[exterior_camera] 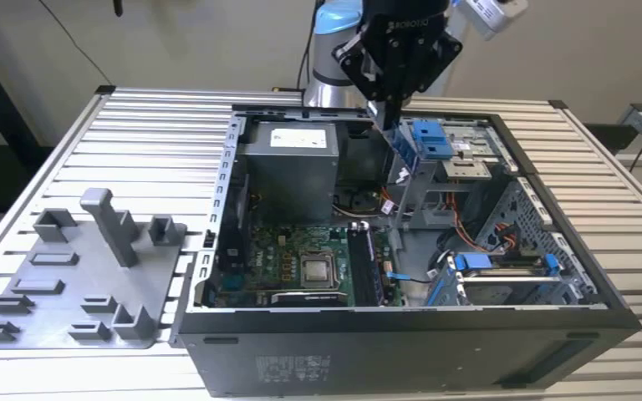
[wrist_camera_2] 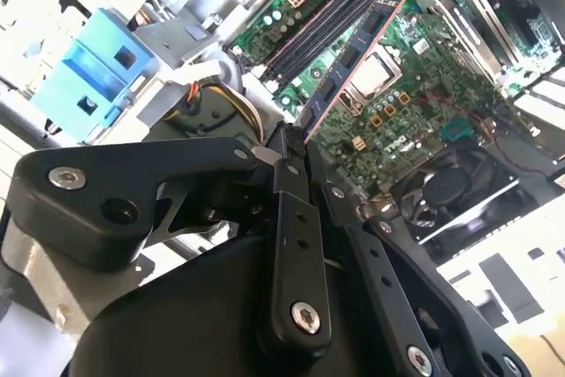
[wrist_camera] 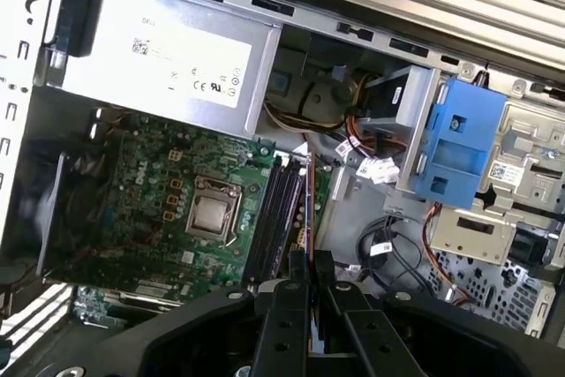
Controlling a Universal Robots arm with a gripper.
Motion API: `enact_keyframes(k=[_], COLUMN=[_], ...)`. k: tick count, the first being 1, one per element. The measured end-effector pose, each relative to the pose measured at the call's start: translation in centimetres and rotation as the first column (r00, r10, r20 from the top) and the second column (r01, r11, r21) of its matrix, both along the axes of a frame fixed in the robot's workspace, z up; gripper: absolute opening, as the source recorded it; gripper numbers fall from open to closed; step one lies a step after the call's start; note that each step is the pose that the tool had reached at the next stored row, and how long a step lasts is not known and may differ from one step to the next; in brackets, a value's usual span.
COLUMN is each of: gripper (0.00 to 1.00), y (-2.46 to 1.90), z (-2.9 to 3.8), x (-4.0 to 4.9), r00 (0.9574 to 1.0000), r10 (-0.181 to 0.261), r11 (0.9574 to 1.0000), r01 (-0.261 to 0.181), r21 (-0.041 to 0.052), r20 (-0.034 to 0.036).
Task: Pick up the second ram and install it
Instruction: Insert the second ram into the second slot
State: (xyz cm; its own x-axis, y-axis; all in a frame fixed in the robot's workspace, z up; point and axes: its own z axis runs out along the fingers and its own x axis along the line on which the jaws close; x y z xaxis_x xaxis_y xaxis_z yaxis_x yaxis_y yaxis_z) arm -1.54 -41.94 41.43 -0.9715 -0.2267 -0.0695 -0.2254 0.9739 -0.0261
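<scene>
While clenching the memory stick [wrist_camera_2: 351, 50] by one end between closed fingertips, hanging the claw [wrist_camera_2: 296, 140] above the open computer case [exterior_camera: 410, 334], near the blue drive clip [exterior_camera: 433, 138] in the exterior view. Carrying the stick clear of everything, aiming the free end down toward the black memory slots [wrist_camera: 275, 209] beside the processor [wrist_camera: 212, 215], not touching them. Appearing edge-on and roughly in line with the slots in the first wrist view, slanting across them in the second wrist view. Probably calling for squaring the long edge to one slot, matching the notch, and pressing evenly along the top rather than at one end. Leaving the grey power supply [wrist_camera: 168, 50] farther off, beyond the board [wrist_camera: 150, 174].
</scene>
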Motion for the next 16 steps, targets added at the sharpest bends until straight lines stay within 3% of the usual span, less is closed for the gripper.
enact_keyframes(k=[10,13,16], gripper=[0.14,0.14,0.14], y=[0.0,0.0,0.0], z=[-0.17,-0.21,-0.26], x=[0.0,0.0,0.01], r00=[0.997,0.9914,0.9832], r10=[-0.077,-0.131,-0.182], r11=[0.9971,0.9914,0.9832], r01=[0.077,0.131,0.182], r21=[-0.0002,-0.0004,-0.0002], r20=[-0.0084,-0.0084,-0.0084])
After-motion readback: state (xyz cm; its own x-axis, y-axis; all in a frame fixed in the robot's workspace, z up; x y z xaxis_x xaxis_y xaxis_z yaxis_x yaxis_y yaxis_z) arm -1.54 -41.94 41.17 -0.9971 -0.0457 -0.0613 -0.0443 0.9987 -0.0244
